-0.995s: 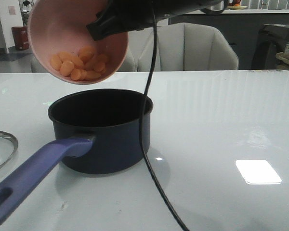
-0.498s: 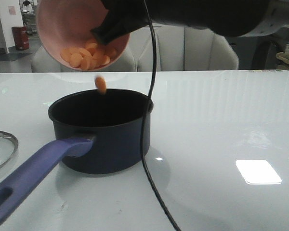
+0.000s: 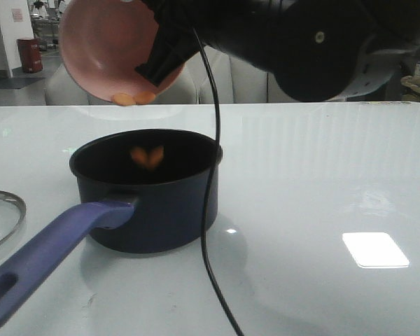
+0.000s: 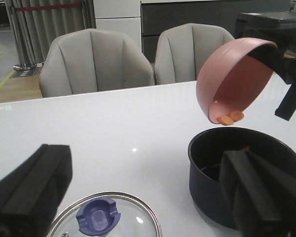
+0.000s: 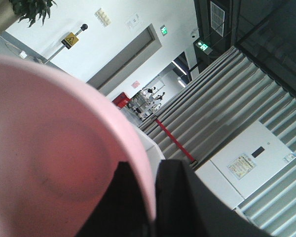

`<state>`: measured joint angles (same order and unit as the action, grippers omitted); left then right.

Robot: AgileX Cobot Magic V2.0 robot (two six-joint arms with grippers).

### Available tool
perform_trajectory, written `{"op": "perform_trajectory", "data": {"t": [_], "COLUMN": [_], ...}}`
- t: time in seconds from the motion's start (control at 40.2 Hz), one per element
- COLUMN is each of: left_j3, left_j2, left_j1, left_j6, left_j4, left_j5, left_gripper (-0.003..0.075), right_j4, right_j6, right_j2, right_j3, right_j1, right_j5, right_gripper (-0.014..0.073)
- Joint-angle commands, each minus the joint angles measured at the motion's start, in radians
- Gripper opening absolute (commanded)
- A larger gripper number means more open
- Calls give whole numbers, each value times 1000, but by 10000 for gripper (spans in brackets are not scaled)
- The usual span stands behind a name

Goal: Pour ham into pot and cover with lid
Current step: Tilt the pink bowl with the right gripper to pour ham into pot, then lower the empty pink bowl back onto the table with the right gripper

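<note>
The pink bowl (image 3: 108,52) is tipped steeply above the navy pot (image 3: 154,192), my right gripper (image 3: 157,59) shut on its rim. Two orange ham pieces (image 3: 135,99) cling to the bowl's lower lip and others (image 3: 147,157) blur as they fall into the pot. The left wrist view shows the same bowl (image 4: 229,79), ham (image 4: 230,118) and pot (image 4: 246,170). The glass lid (image 4: 108,219) with its purple-blue knob lies flat on the table beside the pot, only its edge (image 3: 3,217) showing at the front view's left. My left gripper (image 4: 148,192) hangs open above the lid.
The pot's long purple-blue handle (image 3: 49,255) reaches toward the front left corner. A black cable (image 3: 208,210) hangs from the right arm across the pot's right side. Grey chairs (image 3: 273,70) stand behind the white table (image 3: 322,182).
The bowl has tilted further. Most of the ham has slid out and dropped into the pot, leaving two pieces at the lip. The right arm has rolled closer to the camera.
</note>
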<state>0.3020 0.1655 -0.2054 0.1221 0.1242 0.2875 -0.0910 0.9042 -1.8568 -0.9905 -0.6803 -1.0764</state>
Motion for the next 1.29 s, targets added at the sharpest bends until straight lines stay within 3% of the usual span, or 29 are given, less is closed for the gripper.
{"op": "perform_trajectory", "data": {"t": [0.0, 0.199, 0.323, 0.522, 0.721, 0.871, 1.045, 1.169, 1.269], "left_j3": [27, 27, 27, 27, 27, 27, 27, 27, 27], "left_j2": [10, 10, 10, 10, 10, 10, 10, 10, 10], "left_j1": [-8, -8, -8, -8, -8, -8, -8, -8, -8], "left_j6": [1, 1, 1, 1, 1, 1, 1, 1, 1], "left_j4": [4, 4, 4, 4, 4, 4, 4, 4, 4], "left_j5": [-77, -77, -77, -77, -77, -77, -77, -77, -77], "left_gripper": [648, 648, 648, 648, 648, 648, 648, 648, 648], "right_j4": [1, 2, -3, -24, 0, 121, 222, 211, 138], "right_j6": [17, 24, -30, -349, -464, -596, -898, -1027, -1036], "right_j2": [43, 43, 55, 197, 350, 446, 511, 527, 524], "right_j3": [-26, -26, -26, -31, -41, -41, -41, -40, -40], "right_j1": [-5, -5, -5, 13, 77, 147, 262, 329, 376], "right_j5": [-144, -169, -94, 270, 592, 825, 1004, 1150, 1288], "right_gripper": [142, 142, 142, 142, 142, 142, 142, 142, 142]}}
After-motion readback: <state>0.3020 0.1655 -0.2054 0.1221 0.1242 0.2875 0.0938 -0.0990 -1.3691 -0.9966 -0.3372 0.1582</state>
